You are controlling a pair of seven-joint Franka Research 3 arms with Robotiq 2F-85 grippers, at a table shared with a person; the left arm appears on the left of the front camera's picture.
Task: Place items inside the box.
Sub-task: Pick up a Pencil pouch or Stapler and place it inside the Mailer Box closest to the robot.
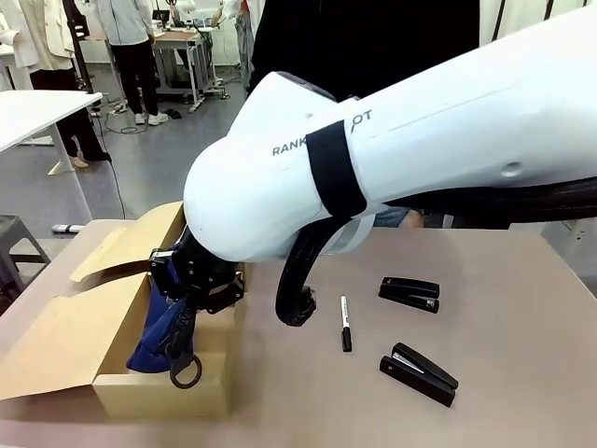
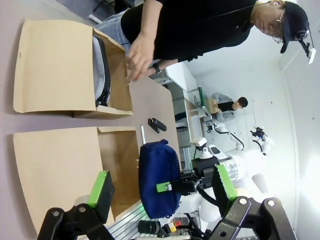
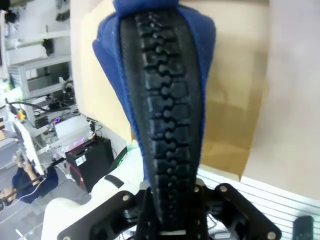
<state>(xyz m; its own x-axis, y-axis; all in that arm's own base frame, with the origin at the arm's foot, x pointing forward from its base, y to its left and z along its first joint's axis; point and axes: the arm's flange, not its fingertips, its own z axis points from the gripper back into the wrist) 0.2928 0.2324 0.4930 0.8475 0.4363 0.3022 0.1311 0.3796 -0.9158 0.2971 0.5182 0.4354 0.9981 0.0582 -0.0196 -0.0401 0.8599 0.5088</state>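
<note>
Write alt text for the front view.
The right gripper holds a navy pouch hanging over an open cardboard box at the left of the table. A pen and two black staplers lie to its right.

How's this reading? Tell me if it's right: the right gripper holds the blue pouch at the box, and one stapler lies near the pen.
Not one: two staplers lie near the pen, as the front view shows. The right gripper does hold the blue pouch at the box.
</note>
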